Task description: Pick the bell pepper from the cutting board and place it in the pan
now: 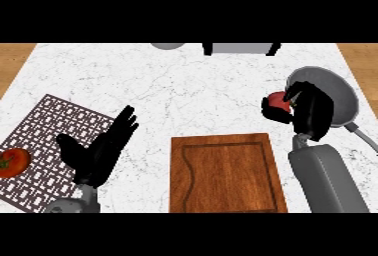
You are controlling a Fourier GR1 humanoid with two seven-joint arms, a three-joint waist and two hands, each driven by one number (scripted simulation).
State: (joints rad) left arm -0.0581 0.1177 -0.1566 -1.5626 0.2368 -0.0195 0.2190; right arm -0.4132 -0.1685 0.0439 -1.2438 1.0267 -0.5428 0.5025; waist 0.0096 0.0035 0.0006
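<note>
Right robot hand [306, 112]: fingers curled round red bell pepper [278, 101] | pepper at pan [343, 95] left rim, off cutting board [226, 172] | Left robot hand [100, 147]: released, fingers straight, over worktop [184, 85]

Pretty clearly a kitchen. You've got a white marbled worktop [184, 85] with a wooden cutting board [227, 172] at 6 o'clock, a grey pan [339, 95] over at 3 o'clock, and a patterned mat [44, 145] with a tomato [12, 162] on it at 9 o'clock. Wood edging shows on both sides.
</note>
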